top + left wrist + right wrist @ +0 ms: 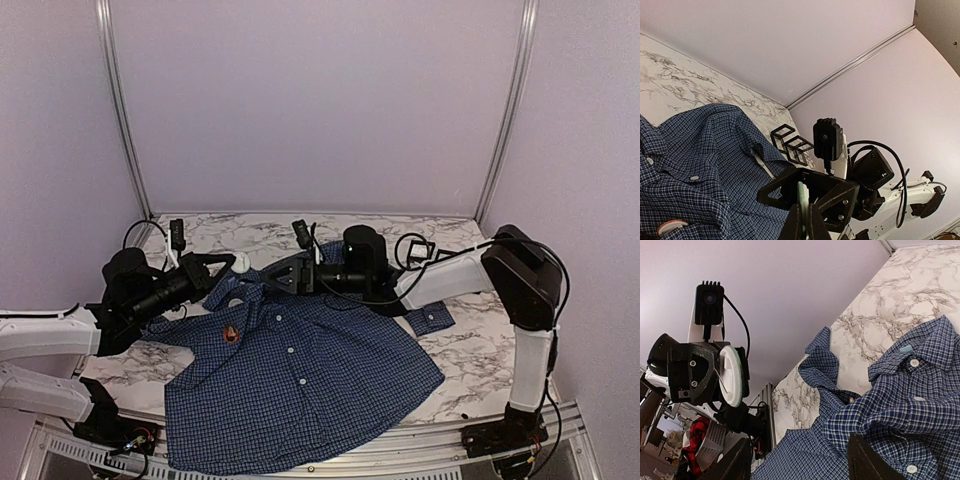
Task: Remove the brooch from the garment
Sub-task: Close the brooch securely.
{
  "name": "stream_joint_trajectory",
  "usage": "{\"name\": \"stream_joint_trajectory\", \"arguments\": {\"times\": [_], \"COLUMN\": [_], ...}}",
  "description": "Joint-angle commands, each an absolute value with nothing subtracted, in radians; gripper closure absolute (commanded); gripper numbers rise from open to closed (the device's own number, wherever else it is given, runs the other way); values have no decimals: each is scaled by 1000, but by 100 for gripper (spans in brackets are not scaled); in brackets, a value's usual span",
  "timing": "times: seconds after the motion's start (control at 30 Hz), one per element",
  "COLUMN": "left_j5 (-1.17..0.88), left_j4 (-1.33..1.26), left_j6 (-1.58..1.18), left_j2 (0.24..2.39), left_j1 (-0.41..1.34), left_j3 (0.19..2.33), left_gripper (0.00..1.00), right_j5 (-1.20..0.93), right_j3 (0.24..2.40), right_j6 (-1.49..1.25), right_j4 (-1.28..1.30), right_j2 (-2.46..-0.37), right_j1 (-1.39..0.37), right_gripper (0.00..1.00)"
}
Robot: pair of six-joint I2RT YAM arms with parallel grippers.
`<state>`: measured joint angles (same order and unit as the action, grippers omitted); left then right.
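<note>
The marble table (470, 345) is closed in by pale walls (320, 100) at the back and on both sides. Bare marble lies to the right of the shirt (300, 385) and behind its collar, where a black wire frame (416, 250) stands toward the back right. The shirt is dark blue in a small check with white buttons. It lies front up in the middle of the table, with its hem reaching the near edge. The brooch (232, 333), small and reddish, sits on the chest just left of the button line, nearer the camera than both grippers. The left gripper (222, 268) hangs above the collar, its fingers drawn narrow on a thin pale disc (732, 375). The right gripper (272, 280) faces it close by, fingers (737, 462) spread wide and holding nothing
</note>
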<state>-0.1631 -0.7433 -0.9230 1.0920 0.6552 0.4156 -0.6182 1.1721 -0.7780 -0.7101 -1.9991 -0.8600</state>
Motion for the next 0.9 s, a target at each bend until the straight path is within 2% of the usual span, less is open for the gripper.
{"name": "stream_joint_trajectory", "arguments": {"times": [0.0,0.4,0.87], "left_j5": [-226,-259,-253], "left_j4": [-877,-898,-860], "left_j6": [-945,-896,-854], "left_j2": [1107,1155,1154], "left_j1": [664,695,713], "left_j3": [407,452,474], "left_gripper": [100,100,100], "right_j5": [-668,-723,-748], "right_j3": [1178,1216,1232], "right_j6": [-787,-833,-917], "right_j4": [-838,-883,-960], "right_j2": [-1941,-1957,-2002], "right_j1": [-872,-883,-884], "right_gripper": [37,37,55]}}
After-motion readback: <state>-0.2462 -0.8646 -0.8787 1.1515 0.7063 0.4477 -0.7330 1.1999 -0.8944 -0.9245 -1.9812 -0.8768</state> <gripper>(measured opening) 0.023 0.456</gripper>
